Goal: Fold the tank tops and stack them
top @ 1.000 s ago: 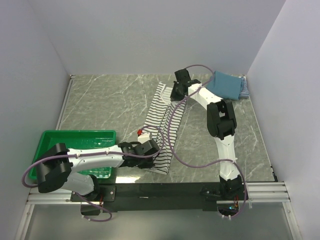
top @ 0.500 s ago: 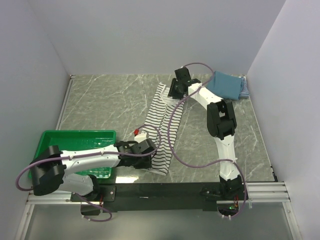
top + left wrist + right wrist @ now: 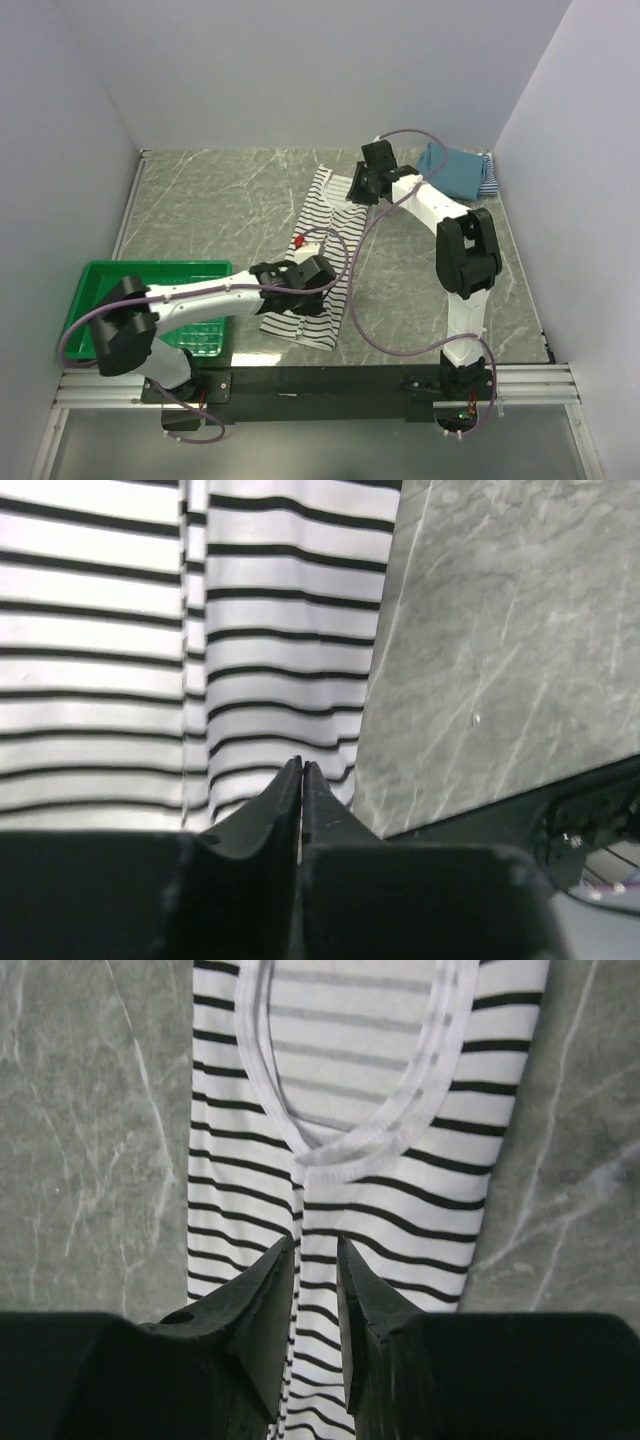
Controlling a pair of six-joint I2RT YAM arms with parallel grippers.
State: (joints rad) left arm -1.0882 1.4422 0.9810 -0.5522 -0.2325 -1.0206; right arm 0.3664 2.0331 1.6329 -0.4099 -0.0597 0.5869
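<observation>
Black-and-white top [image 3: 318,215] is lying stretched long on the table [image 3: 220,200], one end far, the other reaching toward the near edge, and it is looking folded narrow lengthwise.

Your left gripper [image 3: 302,767] is sitting over its near half, beside a lengthwise crease. Its jaws are standing closed to a hairline slit, and no cloth is showing between them. Just right of the tips the cloth edge is giving way to bare marble, with the black base rail [image 3: 585,810] showing beyond.

Your right gripper [image 3: 316,1250] is hanging over the far end, just below the curved white trim [image 3: 335,1165]. Its jaws are standing a little apart, stripes are showing through the gap, and they are gripping nothing.

Around you:
- Teal top [image 3: 455,172] is lying folded in the far right corner, resting on the navy-striped top [image 3: 489,180], of which only an edge is peeking out by the right wall. Both are lying well apart from the black-and-white one.
- Green basket [image 3: 150,268] is sitting near left, with the left arm crossing over it.
- A purple cable [image 3: 349,300] is trailing from the right arm along the top's right edge.
- A second loop is arching over the cloth by the left wrist.

From above you cannot tell whether either cable is touching the cloth.
</observation>
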